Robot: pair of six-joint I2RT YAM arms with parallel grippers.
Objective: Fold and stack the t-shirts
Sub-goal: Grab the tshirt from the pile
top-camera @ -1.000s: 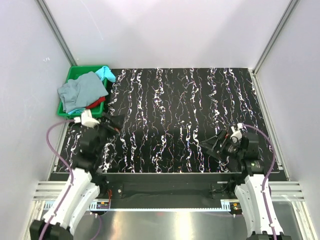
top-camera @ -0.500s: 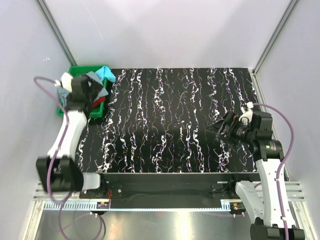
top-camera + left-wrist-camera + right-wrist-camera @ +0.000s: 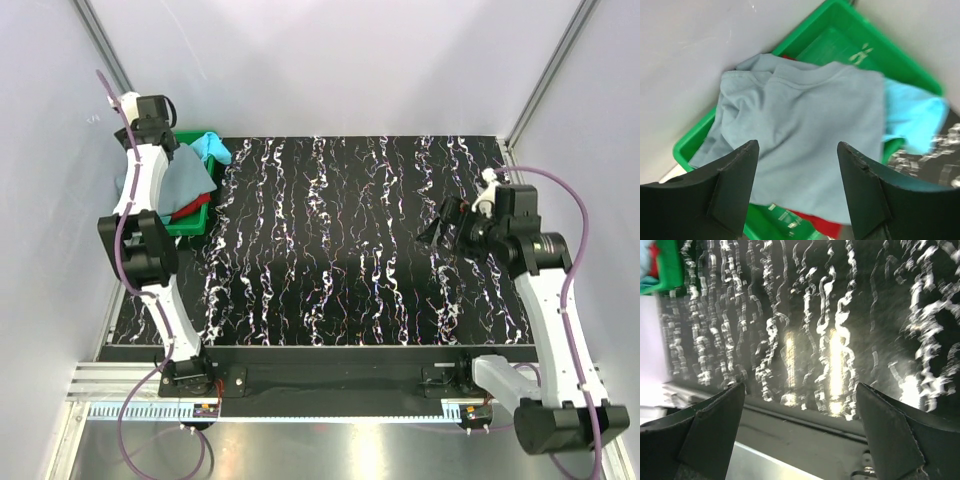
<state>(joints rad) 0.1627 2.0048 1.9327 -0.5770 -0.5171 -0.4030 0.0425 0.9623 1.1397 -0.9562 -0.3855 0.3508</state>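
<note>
Three t-shirts lie heaped in the green tray (image 3: 186,226) at the table's far left. The large grey-blue t-shirt (image 3: 184,180) (image 3: 805,115) is on top. A turquoise t-shirt (image 3: 211,148) (image 3: 912,110) spills over the far right rim, and a red t-shirt (image 3: 191,205) (image 3: 817,221) peeks out underneath. My left gripper (image 3: 162,135) (image 3: 797,150) hangs open above the grey-blue t-shirt, touching nothing. Above the right side of the mat my right gripper (image 3: 436,226) (image 3: 800,390) is open and empty.
The black mat with white streaks (image 3: 350,230) (image 3: 815,315) covers the table. White walls close in on the left, back and right, and the tray's rim (image 3: 690,146) sits against the left wall. A metal rail (image 3: 330,375) runs along the near edge.
My left arm swung from the near left of the mat up and back to above the tray. The right arm lifted and drew toward the right side.
</note>
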